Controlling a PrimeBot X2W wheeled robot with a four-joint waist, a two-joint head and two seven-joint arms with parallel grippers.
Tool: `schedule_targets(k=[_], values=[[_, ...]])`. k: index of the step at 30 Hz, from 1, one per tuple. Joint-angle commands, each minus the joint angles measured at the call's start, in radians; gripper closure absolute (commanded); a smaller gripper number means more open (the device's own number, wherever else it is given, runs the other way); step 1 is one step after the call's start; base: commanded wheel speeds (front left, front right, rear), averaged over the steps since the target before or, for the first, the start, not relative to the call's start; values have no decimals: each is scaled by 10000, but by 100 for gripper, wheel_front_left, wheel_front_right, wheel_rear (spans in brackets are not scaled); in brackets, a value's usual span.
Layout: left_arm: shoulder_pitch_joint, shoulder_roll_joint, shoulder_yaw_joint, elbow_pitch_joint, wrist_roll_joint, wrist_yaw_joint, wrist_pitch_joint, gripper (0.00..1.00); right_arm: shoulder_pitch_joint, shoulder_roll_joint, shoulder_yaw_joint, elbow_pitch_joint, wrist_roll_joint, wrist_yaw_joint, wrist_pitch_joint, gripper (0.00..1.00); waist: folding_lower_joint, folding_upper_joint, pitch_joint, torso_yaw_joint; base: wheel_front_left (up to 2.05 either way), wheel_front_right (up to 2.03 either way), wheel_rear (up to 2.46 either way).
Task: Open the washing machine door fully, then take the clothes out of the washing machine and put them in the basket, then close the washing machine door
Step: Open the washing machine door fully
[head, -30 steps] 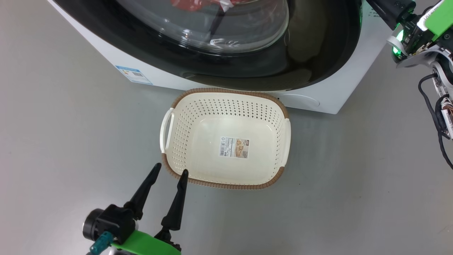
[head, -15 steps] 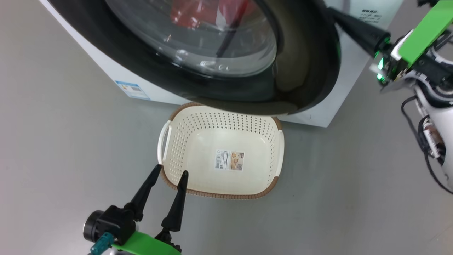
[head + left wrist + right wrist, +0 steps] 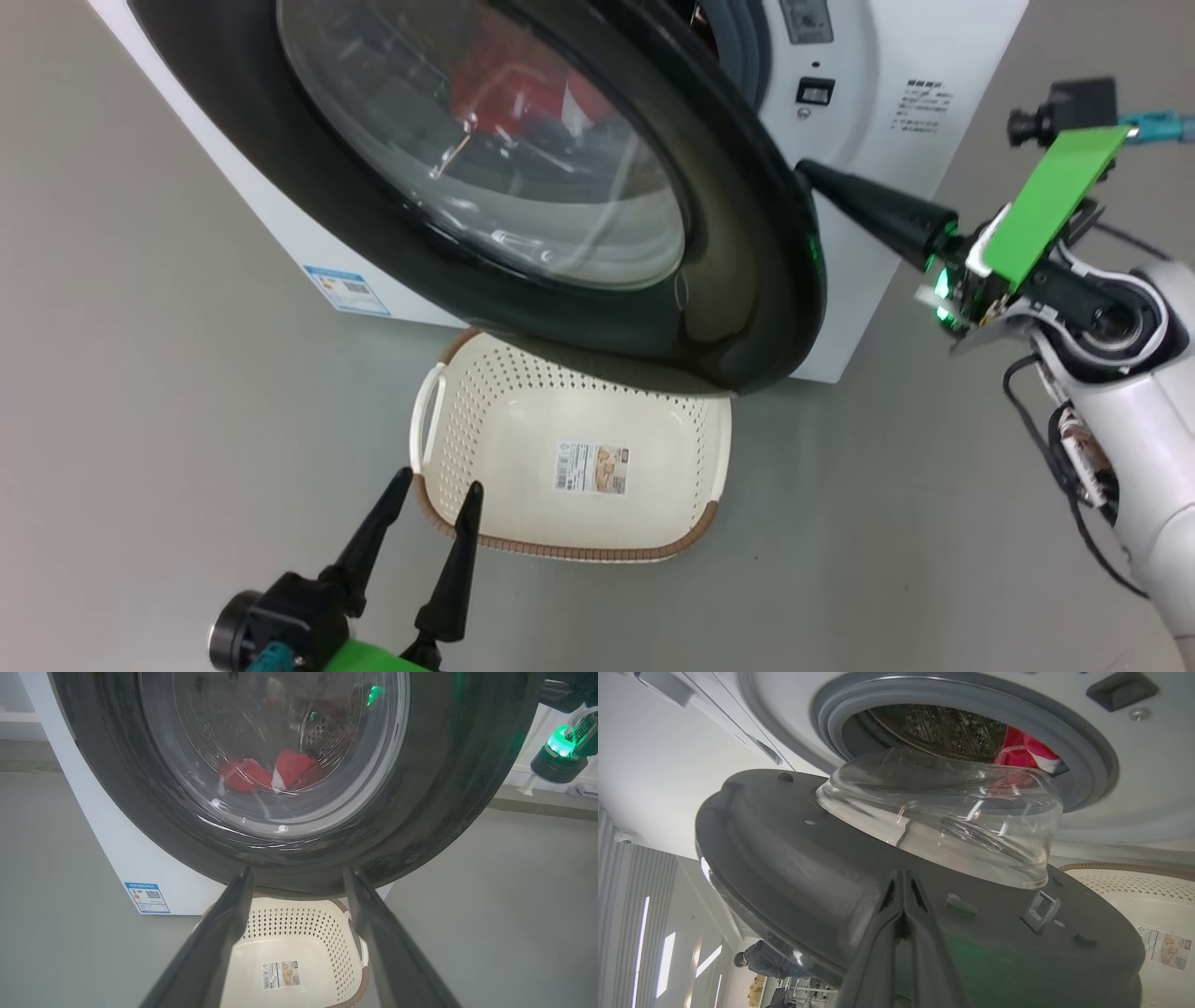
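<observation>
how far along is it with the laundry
Done: the washing machine door is unlatched and partly open. In hand: the shut right tool sits against its inner side, placed to push it wider. Left: the red clothes lie in the drum, the basket is empty, the open left tool holds nothing; the door needs closing last.

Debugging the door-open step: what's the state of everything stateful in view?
washing machine door: partly open, swung out above the basket's far end.
clothes: inside the washing machine.
basket: upright, empty.
left gripper: open, holding nothing.
right gripper: shut, tips at the door's inner face.
</observation>
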Motion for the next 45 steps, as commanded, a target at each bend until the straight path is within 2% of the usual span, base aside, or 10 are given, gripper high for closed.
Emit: schedule_targets(k=[1,24,34,35,36,39,40,41,42,45], values=[[42,144,363,-211,111,-57,-122,0,159,150,3,-302,0,52,78,100,0,0,-127,-37,0,0,0],[688,86,618,-298,373,-58,-122,0,2154,1155,-28,-1190,-350,52,1245,100,0,0,-1001,-84,0,0,0],[722,46,781,-382,344,-58,-122,0,2370,1487,-543,-1243,-643,52,1022,100,0,0,-948,-93,0,0,0],[724,44,789,-383,337,-58,-122,0,2403,1489,-596,-1238,-707,52,966,97,0,0,-947,-105,0,0,0],[727,41,798,-384,325,-58,-122,0,2449,1480,-626,-1227,-790,52,920,88,0,0,-951,-119,0,0,0],[728,34,825,-404,219,-58,-122,0,2620,1453,-696,-1180,-1078,52,699,45,0,0,-961,-186,0,0,0],[728,34,825,-404,219,-58,-122,0,2620,1453,-696,-1180,-1078,52,699,45,0,0,-961,-186,0,0,0],[740,37,860,-402,188,-58,-122,0,2689,1444,-714,-1152,-1183,52,599,5,0,0,-975,-224,0,0,0],[748,43,888,-400,162,-58,-122,0,2764,1434,-731,-1130,-1284,52,494,0,0,0,-978,-250,0,0,0],[780,67,971,-384,110,-58,-122,0,3045,1447,-824,-1136,-1437,52,209,0,0,0,-1017,-342,0,0,0]])
